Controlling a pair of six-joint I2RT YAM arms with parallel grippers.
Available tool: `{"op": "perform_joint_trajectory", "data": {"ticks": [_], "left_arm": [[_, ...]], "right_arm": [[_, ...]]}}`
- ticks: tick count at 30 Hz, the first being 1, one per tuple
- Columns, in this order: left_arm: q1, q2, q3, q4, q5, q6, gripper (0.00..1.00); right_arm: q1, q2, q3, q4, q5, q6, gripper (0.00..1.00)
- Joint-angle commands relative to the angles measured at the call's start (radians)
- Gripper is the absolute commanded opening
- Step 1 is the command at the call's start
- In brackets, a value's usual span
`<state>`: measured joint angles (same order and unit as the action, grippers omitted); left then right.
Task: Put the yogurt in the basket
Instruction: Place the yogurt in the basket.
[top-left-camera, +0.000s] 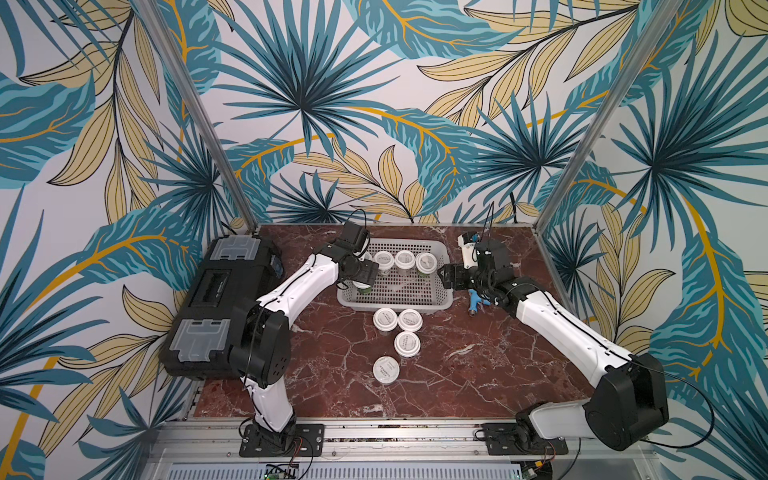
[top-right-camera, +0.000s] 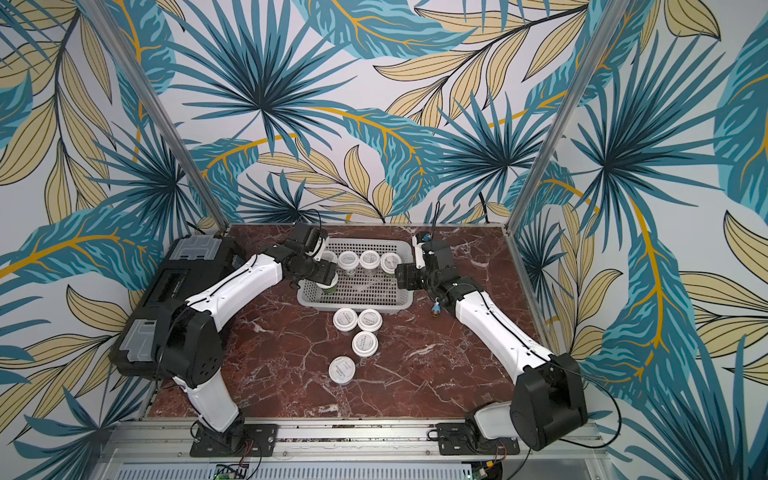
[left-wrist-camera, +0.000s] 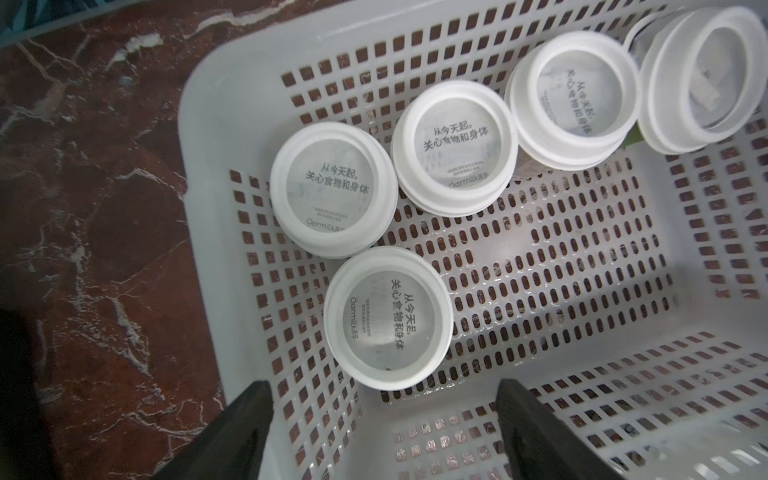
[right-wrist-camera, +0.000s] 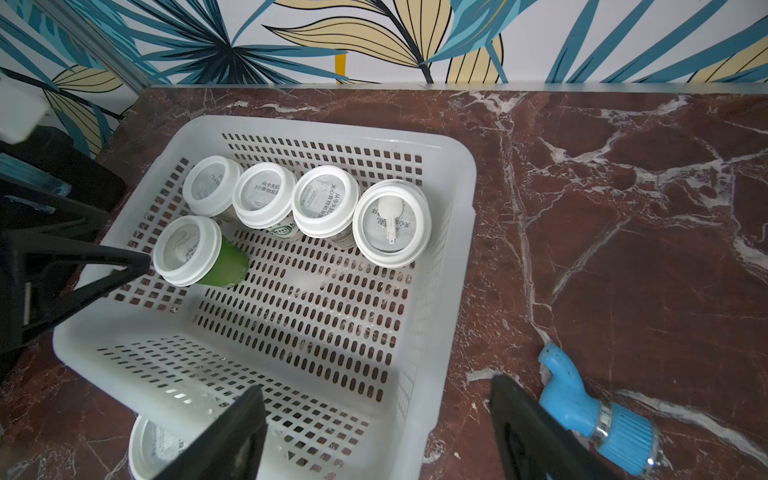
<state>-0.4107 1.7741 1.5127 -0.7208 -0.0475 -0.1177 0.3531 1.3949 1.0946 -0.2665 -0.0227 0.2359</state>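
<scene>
Now the left gripper (left-wrist-camera: 382, 384) is seen spread wide over the basket (left-wrist-camera: 208, 124), one yogurt jar (left-wrist-camera: 388, 318) sitting untouched inside, just ahead of the jaws; the right gripper (right-wrist-camera: 376, 384) is held wide at the basket's end.

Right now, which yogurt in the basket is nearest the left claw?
The lone yogurt standing by itself just ahead of the open left claw; the other four line up in a row behind it, along the basket wall.

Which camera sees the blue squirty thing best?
The right wrist view: the blue nozzle lies close and big on the table. In both top views it is tiny, tucked by the right arm. The left wrist view misses it.
</scene>
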Motion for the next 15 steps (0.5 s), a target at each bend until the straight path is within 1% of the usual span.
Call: {"op": "perform_joint_trajectory", "data": {"ticks": [1, 6, 10, 12, 15], "left_arm": [[-0.023, -0.041, 0.053, 0.019, 0.02, -0.016, 0.86], [-0.091, -0.045, 0.05, 0.07, 0.07, -0.051, 0.83], [-0.145, -0.009, 0.05, 0.121, 0.11, -0.083, 0.83], [-0.161, 0.02, 0.061, 0.135, 0.133, -0.091, 0.82], [-0.169, 0.062, 0.076, 0.139, 0.136, -0.092, 0.82]], "right_arm": [[-0.005, 0.013, -0.013, 0.009, 0.0, 0.005, 0.87], [-0.004, 0.016, -0.013, 0.009, 0.003, 0.006, 0.87], [-0.004, 0.022, -0.013, 0.009, 0.012, 0.002, 0.87], [-0.004, 0.025, -0.011, 0.009, 0.013, 0.0, 0.87], [-0.003, 0.029, -0.012, 0.01, 0.012, 0.002, 0.87]]}}
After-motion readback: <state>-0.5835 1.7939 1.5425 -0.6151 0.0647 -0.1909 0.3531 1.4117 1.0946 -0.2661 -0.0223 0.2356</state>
